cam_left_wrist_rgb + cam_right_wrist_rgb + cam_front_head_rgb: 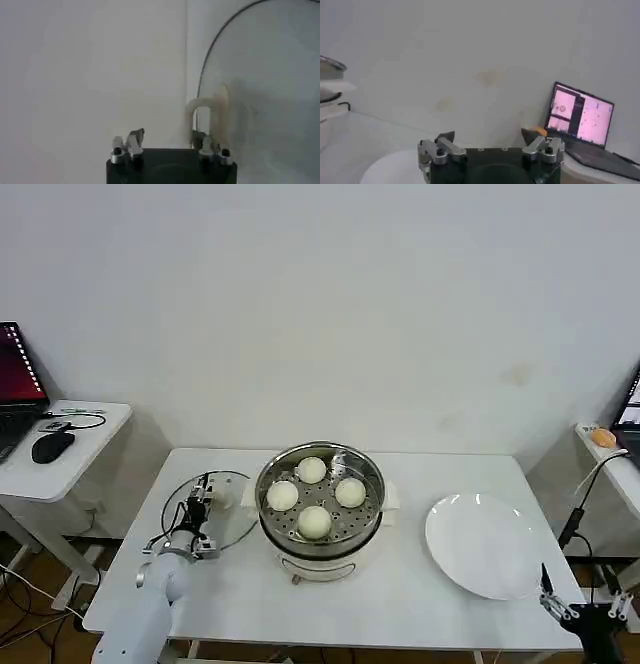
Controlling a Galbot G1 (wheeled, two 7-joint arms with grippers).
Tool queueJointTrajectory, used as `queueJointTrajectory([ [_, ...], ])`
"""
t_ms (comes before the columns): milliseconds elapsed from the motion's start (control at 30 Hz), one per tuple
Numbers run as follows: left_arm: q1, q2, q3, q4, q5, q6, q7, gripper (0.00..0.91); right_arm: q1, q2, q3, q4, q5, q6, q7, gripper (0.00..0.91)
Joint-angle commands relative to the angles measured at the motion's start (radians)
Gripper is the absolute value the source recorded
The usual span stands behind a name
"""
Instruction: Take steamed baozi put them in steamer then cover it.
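A plain white wall backs the scene. At the far left, well to the outer side of the left gripper, a small white side table [75, 449] holds an open laptop [18, 389] and a black mouse [52, 446]. In front of the robot stands a white table [420, 584]. The left gripper [200, 509] sits over its left part, its fingers spread apart above the cover [235, 504], a clear glass lid lying flat on the tabletop; in the left wrist view the left gripper [169, 145] has 1 finger right by the lid's white bar handle [207, 112] without closing on it. Just to the right of that claw, touching the lid's edge or nearly so, stands the steamer [320, 499], shiny steel on a white base, uncovered. Inside it 4 steamed baozi [315, 522] rest on the perforated floor, close together. Further right, between the steamer and the right gripper, lies a white plate [485, 544]. The right gripper [556, 602] hangs well up at the table's front right corner, just beyond the plate, its fingers apart and holding nothing; its wrist view shows the right gripper [489, 137] facing the wall, with a second lit laptop [580, 117] on a side surface.
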Motion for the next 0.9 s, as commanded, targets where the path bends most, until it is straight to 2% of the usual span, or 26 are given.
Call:
queueJointTrajectory([
  [33,0.071,0.012,-0.038,-0.111,0.032,0.003,-0.015,0.000,0.003,-0.006,-0.011,-0.001,-0.001,0.000,0.000,0.907],
  [167,0.151,0.031,-0.095,-0.200,0.048,0.004,-0.026,0.000,0.009,-0.011,-0.040,-0.003,-0.014,0.004,-0.002,0.907],
  [400,0.315,0.112,-0.160,-0.465,0.004,0.047,-0.013,0.000,0.018,-0.017,-0.100,-0.002,-0.033,0.008,0.000,0.907],
  [700,0.438,0.265,-0.221,-0.770,-0.223,0.208,0.111,0.000,0.037,-0.037,-0.112,-0.009,-0.051,0.004,-0.014,0.907],
  [767,0.451,0.302,-0.225,-0.839,-0.284,0.270,0.137,0.000,0.039,-0.036,-0.116,-0.011,-0.053,0.005,-0.014,0.907],
  [900,0.433,0.352,-0.214,-0.915,-0.318,0.334,0.178,0.000,0.046,-0.033,-0.131,-0.023,-0.058,0.005,-0.017,0.907],
])
